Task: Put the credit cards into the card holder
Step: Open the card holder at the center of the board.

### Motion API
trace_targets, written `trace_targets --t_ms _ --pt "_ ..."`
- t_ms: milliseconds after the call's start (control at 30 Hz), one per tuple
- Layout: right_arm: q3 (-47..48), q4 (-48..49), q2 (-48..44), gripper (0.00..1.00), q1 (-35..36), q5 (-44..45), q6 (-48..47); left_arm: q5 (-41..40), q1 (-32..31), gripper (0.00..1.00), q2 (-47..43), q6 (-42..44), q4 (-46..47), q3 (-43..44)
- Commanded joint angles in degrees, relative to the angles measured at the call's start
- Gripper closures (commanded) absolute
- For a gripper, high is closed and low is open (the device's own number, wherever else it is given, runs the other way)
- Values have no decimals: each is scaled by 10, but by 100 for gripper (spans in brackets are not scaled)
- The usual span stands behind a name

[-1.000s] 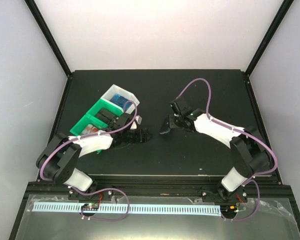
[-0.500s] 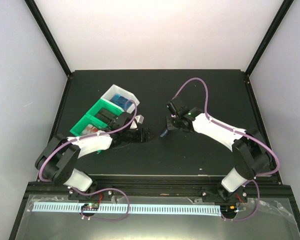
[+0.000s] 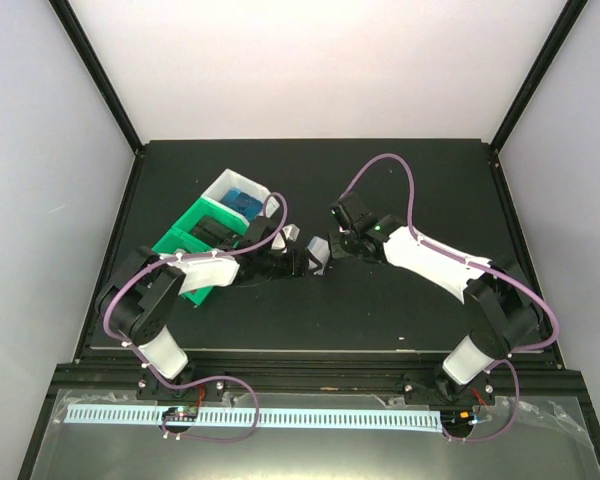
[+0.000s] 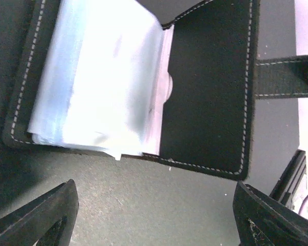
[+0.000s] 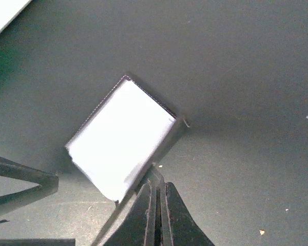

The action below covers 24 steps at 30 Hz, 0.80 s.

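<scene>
The holder [image 4: 108,82] lies open near the middle of the worktop [image 3: 380,310], pale pocket side up. In the left wrist view its black flap and strap spread toward 3 o'clock. The right end effector [image 5: 155,182] is clenched, its tips at the holder's 5 o'clock edge in its own view. It appears to pinch a thin bit of the cover there, though the bite is small and hard to read. The left end effector [image 4: 154,183] is released and hovers wide over the holder, with the holder at 12 o'clock between its fingers and nothing in its grasp. Neither end effector carries a card. The green tray [image 3: 180,240] and white tray [image 3: 220,185] sit toward 10 o'clock from the holder, the white one slightly nearer it and the green one farther to the front left. The main risk I see is the shallow right-hand pinch. If the left arm presses or drags on the pockets, the cover could slip free and the holder could slide or fold shut. The two arms are also very close together, so a careless reach toward the trays could knock the right fingers or nudge the holder askew.
</scene>
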Motion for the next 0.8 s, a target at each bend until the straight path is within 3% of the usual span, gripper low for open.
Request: trace_targets --t_ms 0,367,567,767 --pt "-24 16 -3 99 1 40 -7 -24 0 17 17 4 -3 33" --pt "-51 -6 29 98 -6 195 28 -65 -1 25 9 22 -30 40" --pt "-31 8 74 95 -19 209 20 -29 0 30 34 22 -21 67" --pt "-16 22 118 95 -32 209 20 -10 0 44 50 12 -4 79"
